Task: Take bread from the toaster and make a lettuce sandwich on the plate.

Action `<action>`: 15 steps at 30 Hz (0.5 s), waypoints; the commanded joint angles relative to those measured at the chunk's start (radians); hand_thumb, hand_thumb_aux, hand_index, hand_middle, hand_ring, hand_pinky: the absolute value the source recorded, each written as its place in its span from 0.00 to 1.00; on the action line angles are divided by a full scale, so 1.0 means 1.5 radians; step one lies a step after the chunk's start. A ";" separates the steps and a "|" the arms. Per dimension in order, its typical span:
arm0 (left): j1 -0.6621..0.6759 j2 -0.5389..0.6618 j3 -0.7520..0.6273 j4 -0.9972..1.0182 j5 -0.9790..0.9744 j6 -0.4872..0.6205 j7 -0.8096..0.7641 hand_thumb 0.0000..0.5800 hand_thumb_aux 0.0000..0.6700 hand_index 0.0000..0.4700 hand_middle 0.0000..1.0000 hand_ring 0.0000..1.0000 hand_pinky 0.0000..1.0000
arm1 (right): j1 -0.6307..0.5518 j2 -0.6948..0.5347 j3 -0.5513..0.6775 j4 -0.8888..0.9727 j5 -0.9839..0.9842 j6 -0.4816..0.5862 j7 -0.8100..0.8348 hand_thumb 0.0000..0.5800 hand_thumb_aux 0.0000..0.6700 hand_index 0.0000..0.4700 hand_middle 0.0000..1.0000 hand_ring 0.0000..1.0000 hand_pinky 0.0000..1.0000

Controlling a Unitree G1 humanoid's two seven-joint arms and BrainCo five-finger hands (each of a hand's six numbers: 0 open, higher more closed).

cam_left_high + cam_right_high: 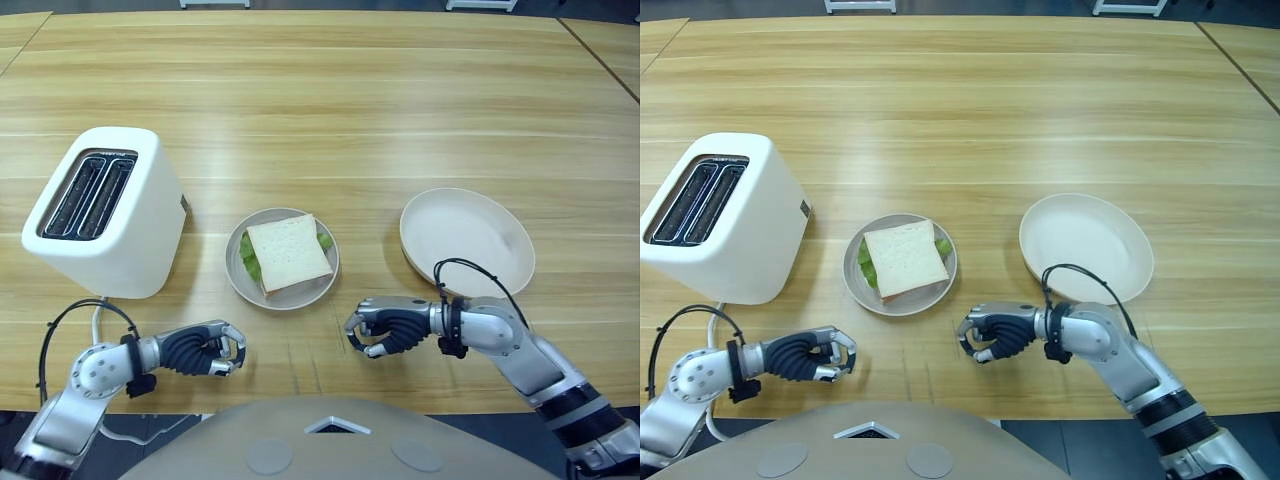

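Table (350,120): light wood planks, clear grain, satin sheen. Toaster (140,230): smooth white shell, looks like plastic, matt. Plate (232,275): grey, matt. Bowl (470,235): cream, smooth, faint sheen. Bread (288,252): fine-pored crumb. Lettuce (249,258): crinkled leaf. Left hand (205,350) and right hand (385,330): black ribbed covering, glossy silver casing.

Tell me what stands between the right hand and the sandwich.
Nothing visible: only bare table lies between the right hand and the sandwich on its plate. The bowl sits off to the right.

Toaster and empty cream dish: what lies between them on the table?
The grey plate holding the lettuce sandwich lies between the toaster and the dish, as both eye views show.
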 commanded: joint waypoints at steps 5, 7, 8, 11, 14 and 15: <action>-0.229 -0.103 -0.157 0.309 0.247 -0.002 0.153 1.00 1.00 1.00 1.00 1.00 1.00 | -0.151 0.163 0.076 0.193 -0.268 -0.062 -0.225 1.00 1.00 1.00 1.00 1.00 1.00; -0.284 -0.128 -0.169 0.369 0.284 -0.005 0.219 1.00 1.00 1.00 1.00 1.00 1.00 | -0.187 0.192 0.085 0.242 -0.333 -0.052 -0.308 1.00 1.00 1.00 1.00 1.00 1.00; -0.314 -0.142 -0.169 0.398 0.299 -0.005 0.260 1.00 1.00 1.00 1.00 1.00 1.00 | -0.209 0.207 0.085 0.267 -0.364 -0.038 -0.358 1.00 1.00 1.00 1.00 1.00 1.00; -0.386 -0.178 -0.156 0.470 0.327 -0.012 0.383 1.00 1.00 1.00 1.00 1.00 1.00 | -0.264 0.247 0.080 0.317 -0.434 0.003 -0.495 1.00 1.00 1.00 1.00 1.00 1.00; -0.431 -0.208 -0.138 0.505 0.339 -0.021 0.482 1.00 1.00 1.00 1.00 1.00 1.00 | -0.301 0.282 0.084 0.346 -0.488 0.041 -0.600 1.00 1.00 1.00 1.00 1.00 1.00; -0.435 -0.212 -0.134 0.494 0.342 -0.030 0.507 1.00 1.00 1.00 1.00 1.00 1.00 | -0.309 0.292 0.089 0.354 -0.498 0.047 -0.622 1.00 1.00 1.00 1.00 1.00 1.00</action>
